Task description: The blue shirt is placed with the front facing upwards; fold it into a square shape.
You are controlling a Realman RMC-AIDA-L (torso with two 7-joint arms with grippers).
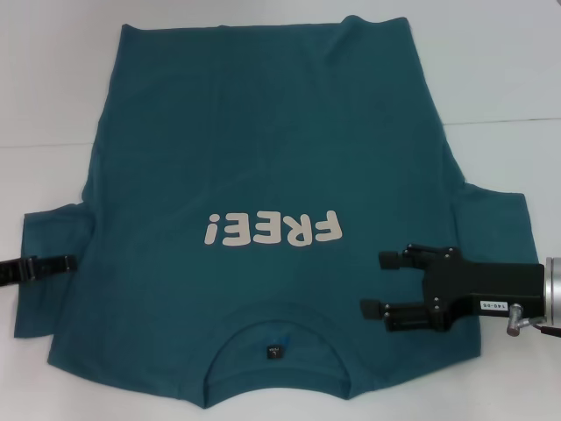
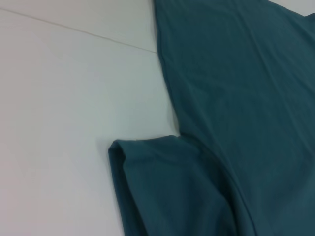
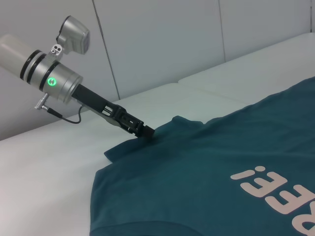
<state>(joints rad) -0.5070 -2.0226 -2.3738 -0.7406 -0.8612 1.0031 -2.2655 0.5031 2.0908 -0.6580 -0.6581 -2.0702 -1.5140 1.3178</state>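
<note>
The blue shirt (image 1: 263, 132) lies spread flat and front up on the white table, collar and black neck label (image 1: 274, 353) toward me. Its cream "FREE!" lettering (image 1: 272, 230) reads upside down from here. My right gripper (image 1: 377, 283) is open and hovers over the shirt's shoulder beside the right sleeve (image 1: 495, 219), with nothing between its jaws. My left gripper (image 1: 53, 265) reaches in from the table's left edge onto the left sleeve; in the right wrist view the left gripper (image 3: 146, 132) has its tip at that sleeve's edge. The left wrist view shows the sleeve (image 2: 162, 187) and shirt side (image 2: 236, 73).
The white table (image 1: 53, 88) has a seam line (image 1: 44, 145) running across it under the shirt. Pale wall panels (image 3: 162, 39) stand behind the table's far side. Bare table surface lies to the left and right of the shirt's hem end.
</note>
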